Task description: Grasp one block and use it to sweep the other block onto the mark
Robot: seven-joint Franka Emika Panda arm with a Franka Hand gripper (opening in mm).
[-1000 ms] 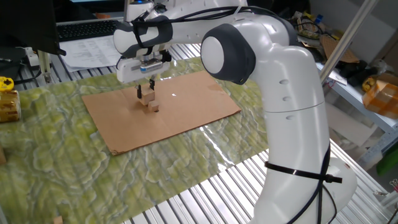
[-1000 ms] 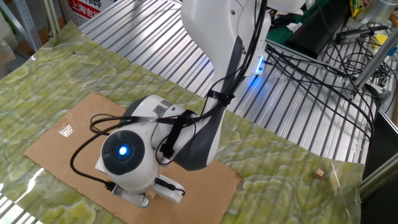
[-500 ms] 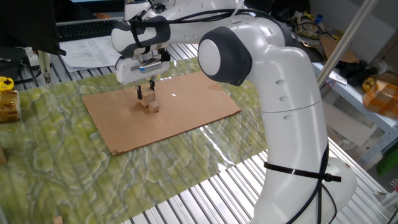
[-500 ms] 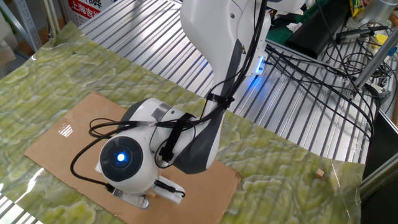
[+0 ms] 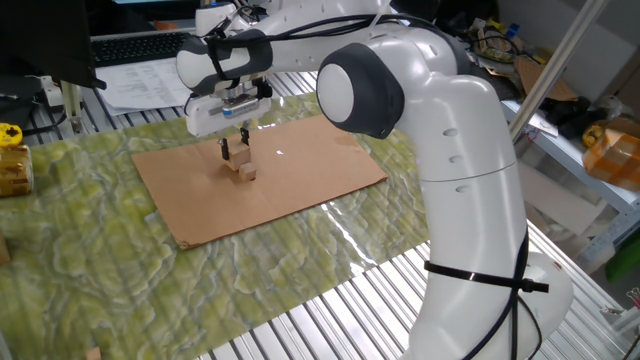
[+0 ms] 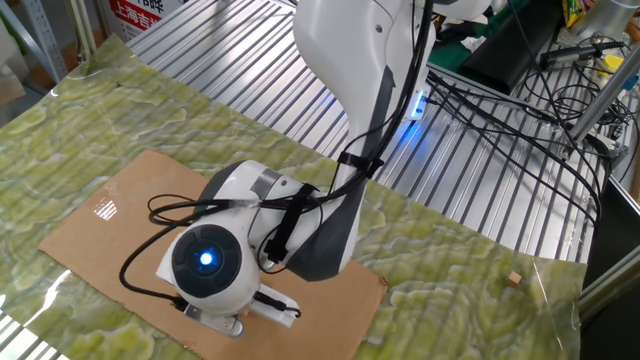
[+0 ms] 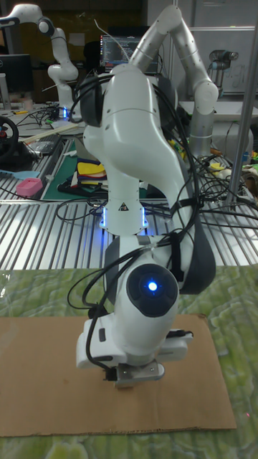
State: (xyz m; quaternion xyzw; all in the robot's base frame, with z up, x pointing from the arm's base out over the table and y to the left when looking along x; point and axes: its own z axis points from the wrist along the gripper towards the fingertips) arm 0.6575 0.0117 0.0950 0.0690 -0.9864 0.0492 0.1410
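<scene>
my gripper (image 5: 235,148) hangs over the brown cardboard sheet (image 5: 300,180), pointing straight down, its two dark fingers (image 5: 225,149) standing apart with something most likely clamped between them. just below my fingertips and a touch toward the near edge of the sheet sits the pale wooden cube (image 5: 245,171), resting on the cardboard; from the side view it looks close under my fingers, but i cannot tell whether either finger touches it. a wooden block larger than the cube shows between my fingers, just above the cube. the mark is too small for me to find. a small white speck (image 5: 279,153) lies on the cardboard off to the side of my gripper, apart from the cube. in the other two views my own wrist and hand (image 6: 210,265) cover almost everything beneath me, so the blocks are mostly hidden there. the cardboard lies on a green patterned mat (image 5: 90,260).
</scene>
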